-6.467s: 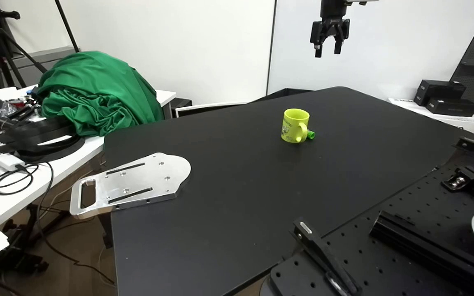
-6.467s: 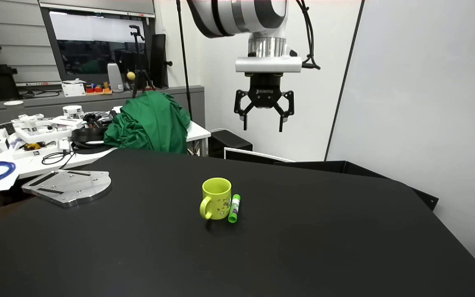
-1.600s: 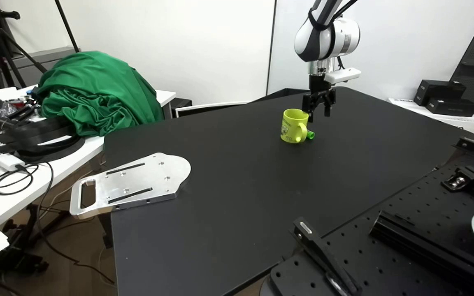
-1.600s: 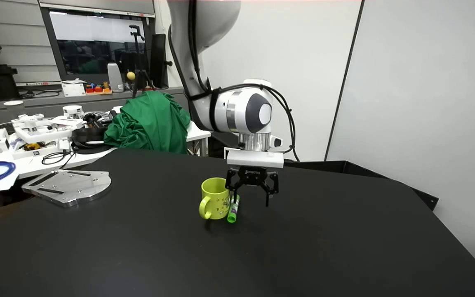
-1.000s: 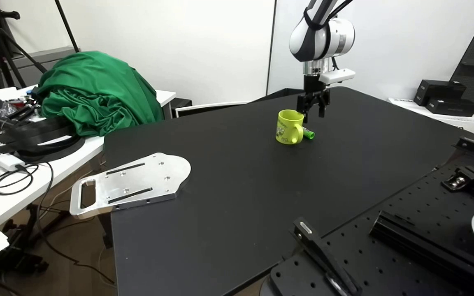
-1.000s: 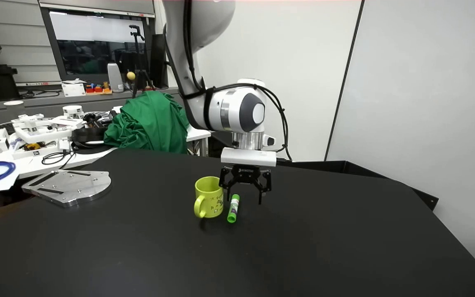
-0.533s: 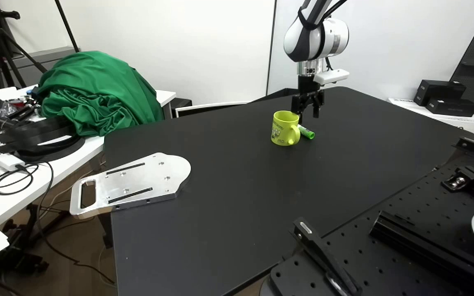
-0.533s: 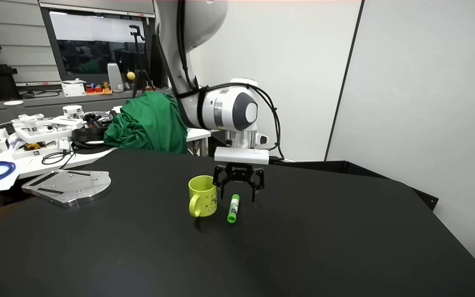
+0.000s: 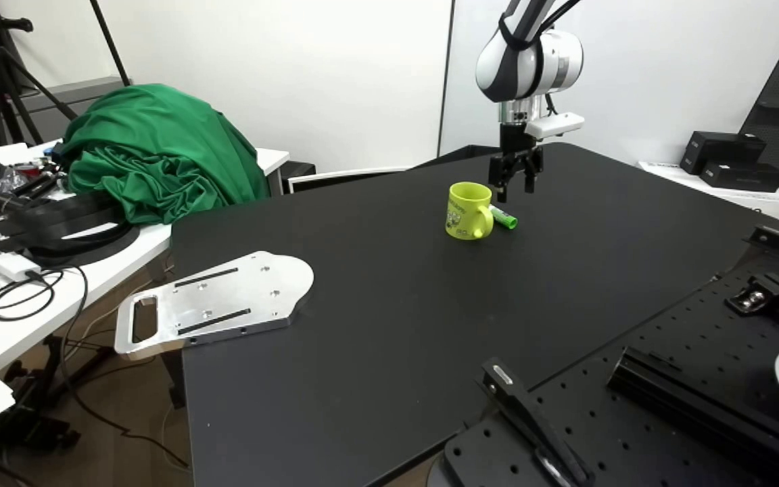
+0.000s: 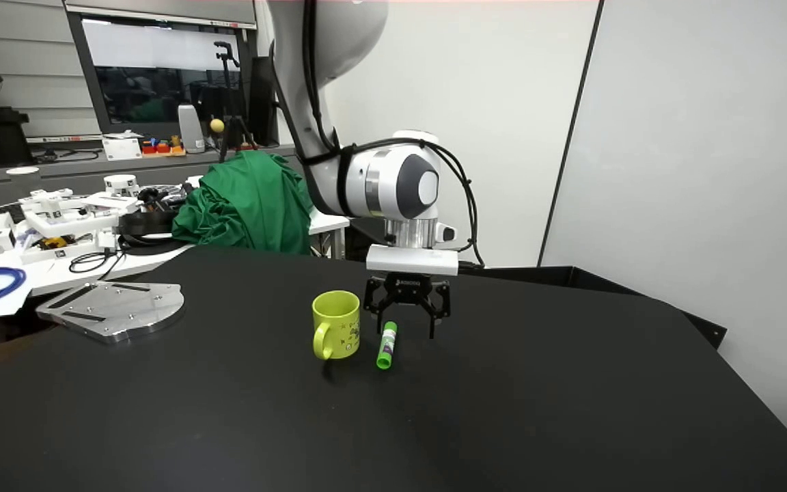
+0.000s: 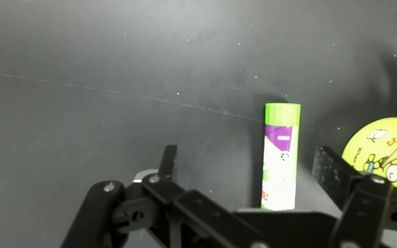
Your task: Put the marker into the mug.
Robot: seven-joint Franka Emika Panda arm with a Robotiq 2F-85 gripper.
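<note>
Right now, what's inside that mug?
In the mug, both exterior views show only upper inner wall; its near side hides the bottom. The green marker lies outside, on the table.

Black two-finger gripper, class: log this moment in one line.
Gripper: open, holding nothing; green-and-white cylindrical marker: lying on black table; lime-green round mug: upright beside marker; task: unfinished

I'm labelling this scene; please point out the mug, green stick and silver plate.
Mug point(image 10: 340, 333): an exterior view, outer wall.
Green stick point(image 11: 281, 156): wrist view, its label.
Silver plate point(image 9: 227, 295): an exterior view, top face.
</note>
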